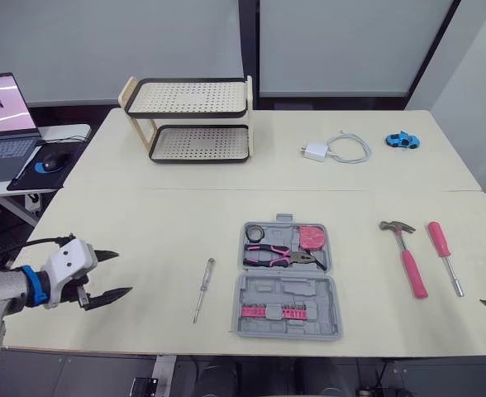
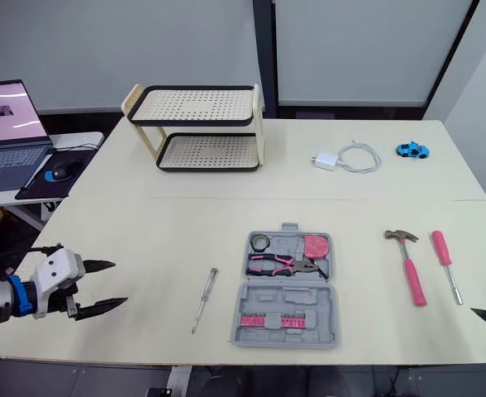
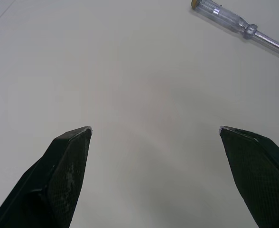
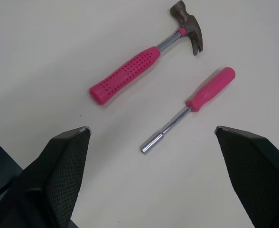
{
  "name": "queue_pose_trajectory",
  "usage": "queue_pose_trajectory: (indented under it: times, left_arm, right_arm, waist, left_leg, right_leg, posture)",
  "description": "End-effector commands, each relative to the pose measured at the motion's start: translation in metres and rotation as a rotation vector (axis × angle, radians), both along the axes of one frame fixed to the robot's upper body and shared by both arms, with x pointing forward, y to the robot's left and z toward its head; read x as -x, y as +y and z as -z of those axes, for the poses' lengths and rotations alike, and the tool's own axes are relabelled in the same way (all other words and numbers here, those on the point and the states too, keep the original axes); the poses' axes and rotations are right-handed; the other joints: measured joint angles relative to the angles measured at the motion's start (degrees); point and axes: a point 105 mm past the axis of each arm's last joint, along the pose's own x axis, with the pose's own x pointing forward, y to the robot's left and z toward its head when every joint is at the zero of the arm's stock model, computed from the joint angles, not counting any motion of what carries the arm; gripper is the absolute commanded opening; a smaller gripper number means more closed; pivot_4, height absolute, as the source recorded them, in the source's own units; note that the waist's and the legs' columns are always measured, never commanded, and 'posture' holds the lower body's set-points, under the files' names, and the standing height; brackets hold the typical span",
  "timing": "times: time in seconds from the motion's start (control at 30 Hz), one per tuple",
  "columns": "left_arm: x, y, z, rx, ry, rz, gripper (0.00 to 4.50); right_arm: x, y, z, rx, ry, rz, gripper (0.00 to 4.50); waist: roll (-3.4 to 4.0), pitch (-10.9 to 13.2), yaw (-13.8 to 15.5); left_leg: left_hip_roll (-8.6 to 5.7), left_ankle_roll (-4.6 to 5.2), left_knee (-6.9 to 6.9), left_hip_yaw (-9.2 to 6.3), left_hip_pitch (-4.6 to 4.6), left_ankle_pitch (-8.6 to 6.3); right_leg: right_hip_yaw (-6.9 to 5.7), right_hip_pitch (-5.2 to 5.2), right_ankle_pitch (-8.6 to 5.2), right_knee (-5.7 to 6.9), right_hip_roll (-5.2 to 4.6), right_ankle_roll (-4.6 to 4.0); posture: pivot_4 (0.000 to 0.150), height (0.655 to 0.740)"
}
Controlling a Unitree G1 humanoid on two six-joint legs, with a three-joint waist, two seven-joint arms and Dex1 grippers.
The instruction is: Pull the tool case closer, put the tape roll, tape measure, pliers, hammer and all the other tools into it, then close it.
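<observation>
Left hand point(image 1: 124, 271) hovers over the desk's point(image 1: 144, 223) near left corner, fingers spread wide, nothing in it. Right hand point(image 4: 152, 129) is just as wide and just as empty, hanging above the hammer point(image 1: 408, 258) and the pink driver point(image 1: 445, 255). The case point(image 1: 286, 291) lies open near the front edge at centre, so the pull looks done. Inside sit the pliers point(image 1: 280, 255), the tape measure point(image 1: 312, 237) and a small dark ring I take for the tape roll point(image 1: 254, 234). Left to do: hammer and driver out on the right, the clear screwdriver point(image 1: 203, 289) on the left, then the lid. From the head, the right hand is cut off at the frame edge. The pink bits point(image 1: 268, 312) are too small to count, and I can't tell whether the packed tools are seated properly.
</observation>
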Motion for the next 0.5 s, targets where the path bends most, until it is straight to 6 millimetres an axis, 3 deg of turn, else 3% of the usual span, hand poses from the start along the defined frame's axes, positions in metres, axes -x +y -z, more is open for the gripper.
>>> queue_pose_trajectory:
  times: [0.03, 0.27, 0.4, 0.5]
  left_arm:
    - [-0.001, -0.011, -0.012, -0.048, -0.04, 0.093, 4.49]
    - [-0.003, -0.023, -0.016, -0.056, -0.062, 0.131, 4.49]
    - [-0.003, -0.03, -0.017, -0.063, -0.082, 0.173, 4.49]
    - [0.0, -0.038, -0.015, -0.067, -0.087, 0.226, 4.49]
  right_arm:
    - [0.002, 0.012, -0.007, 0.024, -0.044, -0.092, 4.5]
    - [0.0, 0.041, -0.01, -0.002, -0.019, -0.232, 4.5]
    - [-0.006, 0.074, -0.017, -0.047, -0.006, -0.345, 4.5]
    - [-0.011, 0.115, -0.02, -0.093, -0.001, -0.494, 4.5]
  waist:
    - [0.0, 0.0, 0.0]
    - [0.01, 0.0, -0.1]
    - [0.02, 0.0, -0.1]
    - [0.02, 0.0, -0.1]
  left_leg:
    - [0.0, 0.0, -0.01, -0.01, 0.0, 0.0]
    - [0.04, 0.0, -0.02, 0.0, 0.03, 0.0]
    - [0.04, 0.0, -0.03, 0.01, 0.04, 0.0]
    - [0.06, 0.0, -0.03, -0.01, 0.05, 0.0]
  right_leg:
    - [0.0, 0.0, 0.0, 0.0, 0.0, 0.0]
    - [-0.01, 0.01, 0.0, 0.0, 0.02, 0.0]
    - [0.0, 0.01, 0.0, 0.0, 0.03, 0.0]
    - [-0.02, 0.03, 0.0, 0.0, 0.04, 0.0]
  posture:
    - [0.15, 0.7318]
    - [0.15, 0.7318]
    - [0.15, 0.7318]
    - [0.15, 0.7318]
